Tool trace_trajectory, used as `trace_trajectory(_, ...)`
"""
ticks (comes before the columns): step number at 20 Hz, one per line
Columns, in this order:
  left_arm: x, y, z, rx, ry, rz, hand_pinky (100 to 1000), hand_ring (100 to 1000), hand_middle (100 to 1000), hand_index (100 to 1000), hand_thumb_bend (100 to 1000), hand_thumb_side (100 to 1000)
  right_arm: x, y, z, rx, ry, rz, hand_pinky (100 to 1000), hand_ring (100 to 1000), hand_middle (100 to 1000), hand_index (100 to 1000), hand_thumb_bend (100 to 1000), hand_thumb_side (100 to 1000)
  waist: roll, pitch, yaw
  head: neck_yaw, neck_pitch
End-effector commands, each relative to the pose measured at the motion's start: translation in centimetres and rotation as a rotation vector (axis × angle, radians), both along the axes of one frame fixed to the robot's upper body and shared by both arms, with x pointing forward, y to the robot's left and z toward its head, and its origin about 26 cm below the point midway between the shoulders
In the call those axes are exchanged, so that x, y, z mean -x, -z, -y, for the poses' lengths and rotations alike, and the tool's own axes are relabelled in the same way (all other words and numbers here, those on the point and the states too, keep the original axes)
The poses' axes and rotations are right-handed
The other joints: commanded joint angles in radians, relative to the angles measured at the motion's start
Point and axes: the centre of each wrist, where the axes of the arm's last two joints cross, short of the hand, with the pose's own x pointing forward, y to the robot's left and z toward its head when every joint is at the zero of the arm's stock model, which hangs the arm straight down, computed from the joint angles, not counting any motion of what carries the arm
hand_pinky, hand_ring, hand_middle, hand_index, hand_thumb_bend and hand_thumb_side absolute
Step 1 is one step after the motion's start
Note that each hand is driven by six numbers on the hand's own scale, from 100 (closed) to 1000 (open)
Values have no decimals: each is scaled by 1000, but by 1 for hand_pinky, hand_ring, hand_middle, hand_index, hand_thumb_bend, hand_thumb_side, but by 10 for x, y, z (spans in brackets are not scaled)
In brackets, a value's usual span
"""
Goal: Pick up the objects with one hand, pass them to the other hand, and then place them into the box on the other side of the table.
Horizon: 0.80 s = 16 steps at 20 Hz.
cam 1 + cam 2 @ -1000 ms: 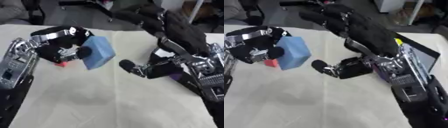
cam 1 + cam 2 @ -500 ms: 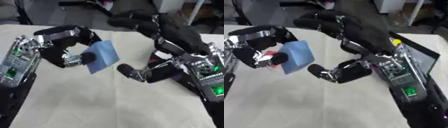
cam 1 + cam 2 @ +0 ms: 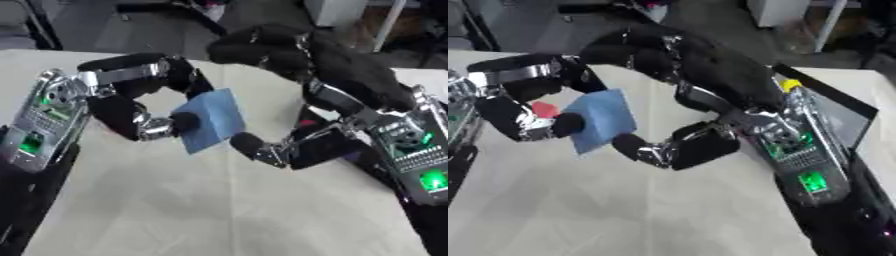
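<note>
The left hand pinches a blue block above the surface; the right hand, fingers spread wide, flanks it at 3 o'clock.

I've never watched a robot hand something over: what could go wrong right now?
The blue block is pinched only between the left hand's thumb and fingers, so it might slip and drop to the table. The right hand is open and close beside it; it could knock the block before gripping.
</note>
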Motion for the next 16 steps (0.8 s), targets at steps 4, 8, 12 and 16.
trace_trajectory(4, -1, -10, 7, 2, 12, 18, 612, 471, 386, 532, 100, 540, 5, -8, -1, 17, -14, 36, 883, 841, 855, 905, 260, 284, 1, -21, 0, -1, -6)
trace_trajectory(8, -1, -12, 7, 17, 12, 9, 612, 472, 386, 532, 100, 541, 5, -8, 0, 18, -5, 37, 883, 842, 855, 893, 256, 264, 2, -21, 0, -2, -6)
trace_trajectory(12, 0, -15, 8, 29, 12, 8, 613, 472, 386, 532, 100, 541, 5, -7, 0, 16, 9, 43, 884, 843, 855, 886, 253, 250, 2, -22, -1, -1, -6)
trace_trajectory(16, 1, -17, 8, 34, 12, 10, 613, 472, 387, 532, 100, 540, 4, -6, 1, 18, 21, 49, 887, 844, 856, 884, 253, 244, 2, -22, -1, 0, -7)
